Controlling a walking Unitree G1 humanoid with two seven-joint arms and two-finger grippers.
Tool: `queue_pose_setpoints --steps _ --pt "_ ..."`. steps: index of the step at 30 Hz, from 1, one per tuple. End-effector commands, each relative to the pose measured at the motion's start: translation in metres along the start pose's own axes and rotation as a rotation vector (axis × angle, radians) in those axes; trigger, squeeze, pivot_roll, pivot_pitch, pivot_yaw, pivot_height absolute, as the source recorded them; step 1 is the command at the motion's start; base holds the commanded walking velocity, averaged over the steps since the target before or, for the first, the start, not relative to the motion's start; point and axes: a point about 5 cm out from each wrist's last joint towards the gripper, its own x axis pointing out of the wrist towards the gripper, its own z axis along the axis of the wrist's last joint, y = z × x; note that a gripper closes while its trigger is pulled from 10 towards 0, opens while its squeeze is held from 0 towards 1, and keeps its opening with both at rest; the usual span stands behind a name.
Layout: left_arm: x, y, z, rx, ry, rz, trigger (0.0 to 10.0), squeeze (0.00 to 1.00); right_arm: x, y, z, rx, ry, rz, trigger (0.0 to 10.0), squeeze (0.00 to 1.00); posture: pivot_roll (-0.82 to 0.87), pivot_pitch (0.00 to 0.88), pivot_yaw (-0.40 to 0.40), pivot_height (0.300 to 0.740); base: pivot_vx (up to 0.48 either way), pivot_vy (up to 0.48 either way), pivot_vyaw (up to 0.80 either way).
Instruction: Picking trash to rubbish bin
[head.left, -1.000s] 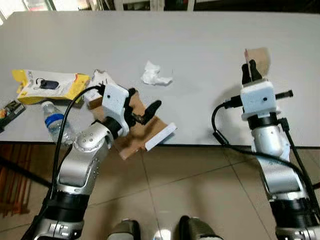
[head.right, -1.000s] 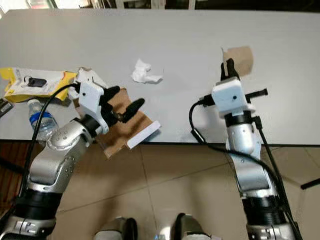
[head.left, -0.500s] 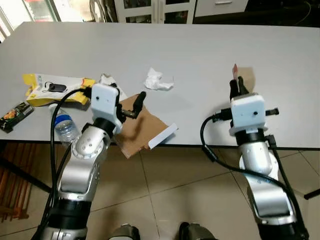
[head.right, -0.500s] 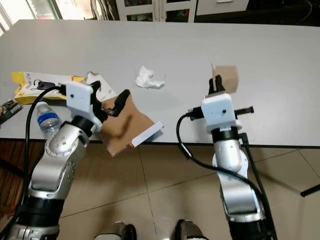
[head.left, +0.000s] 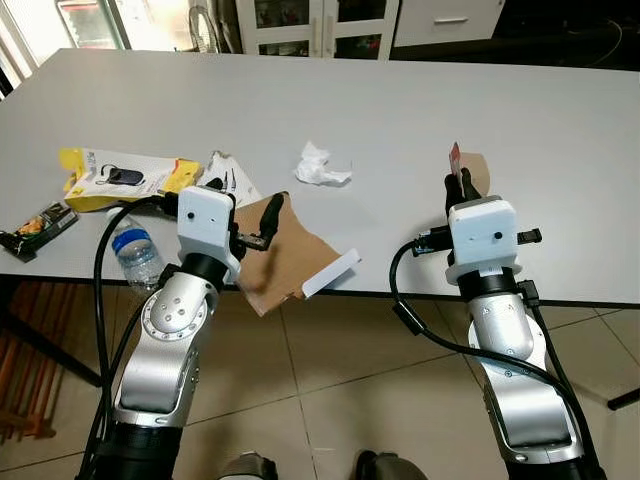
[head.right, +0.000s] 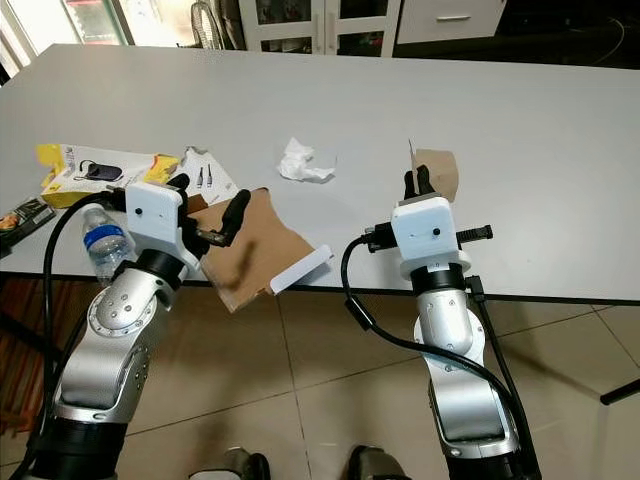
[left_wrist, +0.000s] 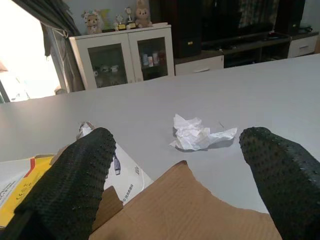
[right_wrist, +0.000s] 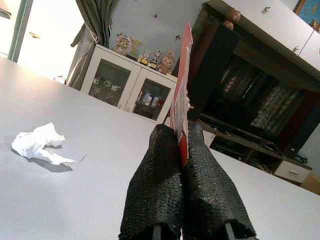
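A broad grey table (head.left: 400, 110) stretches before me, above a beige tiled floor (head.left: 330, 370), with white glass-door cabinets (left_wrist: 125, 55) and dark shelving behind it.

Nearest, at the table's front edge, my left claw (head.left: 258, 222) hovers over a torn piece of brown cardboard (head.left: 290, 262) that hangs partly off the edge; a white strip (head.left: 332, 273) lies on the cardboard's near corner. The fingers (left_wrist: 75, 185) stand wide apart, gripping nothing, with the cardboard below and between them.

On my right side, my right claw (head.left: 458, 184) is raised above the table near its front edge. Its fingers (right_wrist: 160, 185) are pressed together, clamped on a thin red-and-white wrapper (right_wrist: 181, 100) that stands upright out of the fingertips. Just behind that claw the wrapper's brown side shows.

To my left near the edge, a clear plastic bottle with a blue label (head.left: 135, 258) lies beside my left arm. Beyond it rests a yellow package (head.left: 125, 178), with a white printed leaflet (head.left: 232, 178) between it and the cardboard. A dark snack wrapper (head.left: 38, 228) sits at the far left edge.

Farther in, near the middle, lies a crumpled white tissue (head.left: 322, 166), apart from both claws.
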Motion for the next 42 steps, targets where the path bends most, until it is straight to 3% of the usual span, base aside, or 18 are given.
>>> queue_pose_setpoints --steps 1,42 --pt "-0.0032 -0.0002 -0.0005 0.008 0.008 0.012 10.0 0.0 0.0014 -0.0002 0.0026 0.005 -0.001 0.003 10.0 0.0 0.03 0.102 0.005 0.74 -0.255 0.0 0.0" --pt "-0.0025 -0.0002 -0.0036 0.031 0.027 -0.012 10.0 0.0 0.0033 0.0047 -0.0007 0.023 0.018 0.012 10.0 0.0 0.03 0.089 0.015 0.74 -0.246 0.0 0.0"
